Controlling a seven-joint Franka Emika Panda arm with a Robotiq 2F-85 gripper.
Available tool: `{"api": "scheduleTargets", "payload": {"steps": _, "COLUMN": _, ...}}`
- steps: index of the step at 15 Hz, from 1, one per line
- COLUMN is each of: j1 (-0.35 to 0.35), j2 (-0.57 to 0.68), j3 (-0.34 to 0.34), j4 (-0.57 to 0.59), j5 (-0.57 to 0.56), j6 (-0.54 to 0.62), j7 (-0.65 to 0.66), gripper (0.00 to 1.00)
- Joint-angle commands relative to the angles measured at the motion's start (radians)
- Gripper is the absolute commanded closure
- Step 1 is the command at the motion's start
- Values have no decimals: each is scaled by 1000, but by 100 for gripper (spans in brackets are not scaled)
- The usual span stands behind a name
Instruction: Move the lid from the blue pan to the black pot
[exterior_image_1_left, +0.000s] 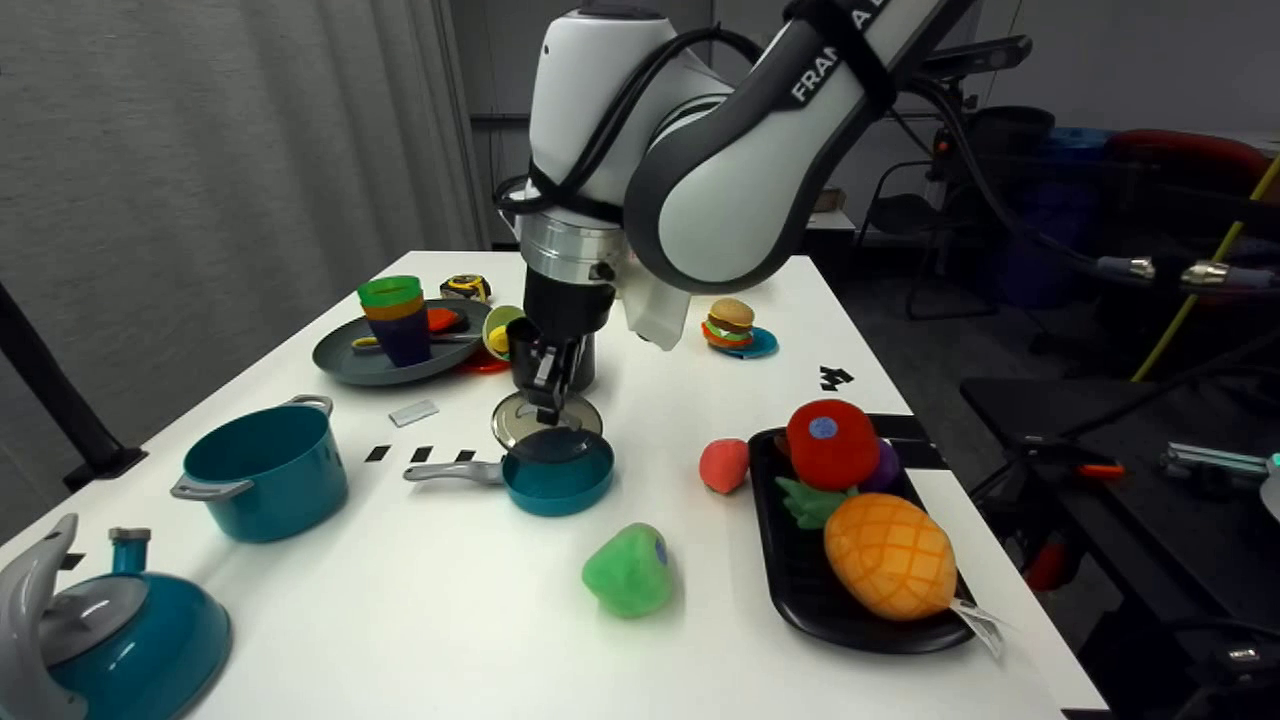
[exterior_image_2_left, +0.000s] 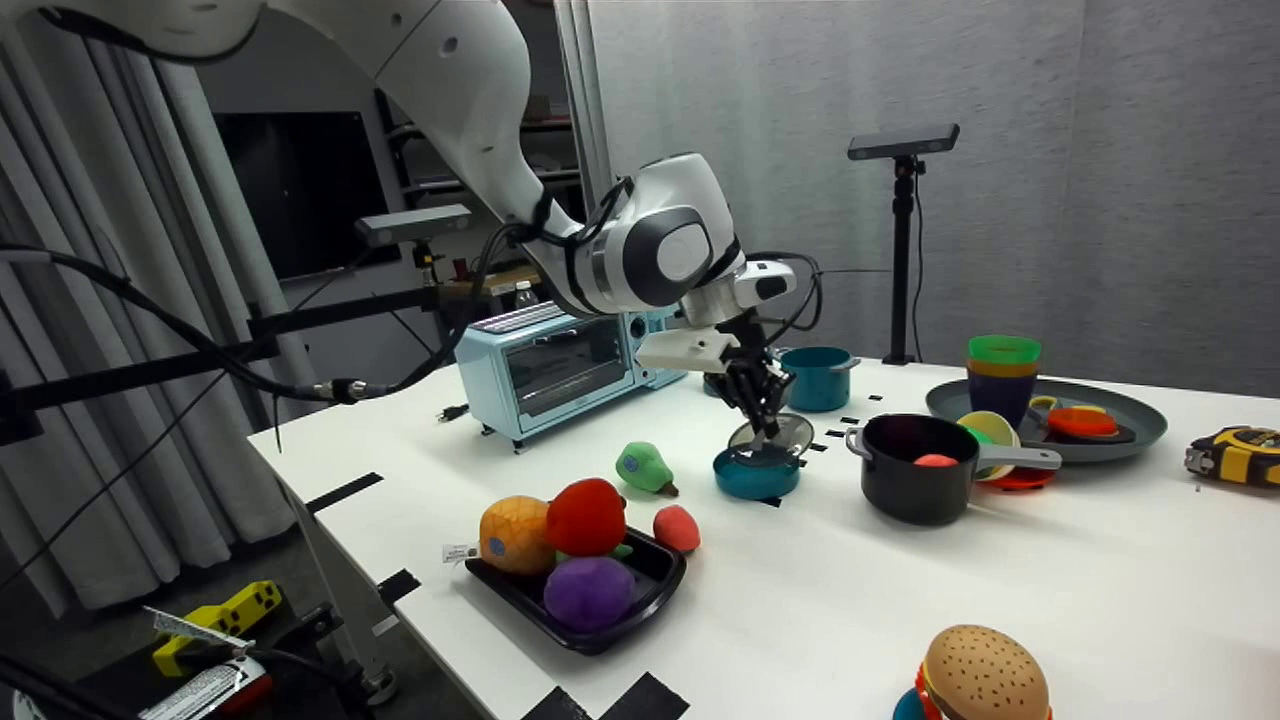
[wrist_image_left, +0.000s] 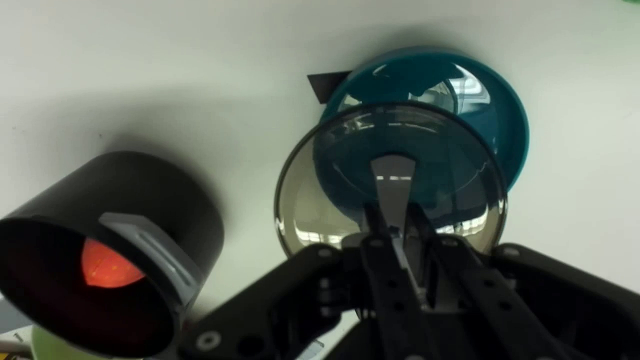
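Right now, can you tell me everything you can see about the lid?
The lid is round and see-through, like smoky glass, with a thin dark rim and a grey handle standing up in its middle. The gripper is closed on that handle. The lid is off-centre over the blue pan, covering part of it and sticking out past its side. I can't tell whether it touches the pan.

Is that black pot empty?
No, not empty: a reddish object sits inside the black pot; the wrist view and an exterior view show it.
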Motion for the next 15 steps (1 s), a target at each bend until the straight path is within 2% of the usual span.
{"api": "scheduleTargets", "payload": {"steps": 1, "j1": 16, "j2": -96, "j3": -16, "j4": -59, "j5": 4, "j6": -46, "j7": 20, "gripper": 96}}
{"api": "scheduleTargets", "payload": {"steps": 3, "j1": 12, "j2": -129, "j3": -8, "j4": -60, "j5": 10, "j6": -77, "j7": 21, "gripper": 96}}
{"api": "scheduleTargets", "payload": {"steps": 9, "j1": -23, "j2": -170, "j3": 37, "j4": 29, "j5": 73, "j6": -320, "j7": -6, "gripper": 96}}
{"api": "scheduleTargets", "payload": {"steps": 15, "j1": -58, "j2": -144, "j3": 15, "j4": 143, "j5": 122, "j6": -432, "j7": 16, "gripper": 96}}
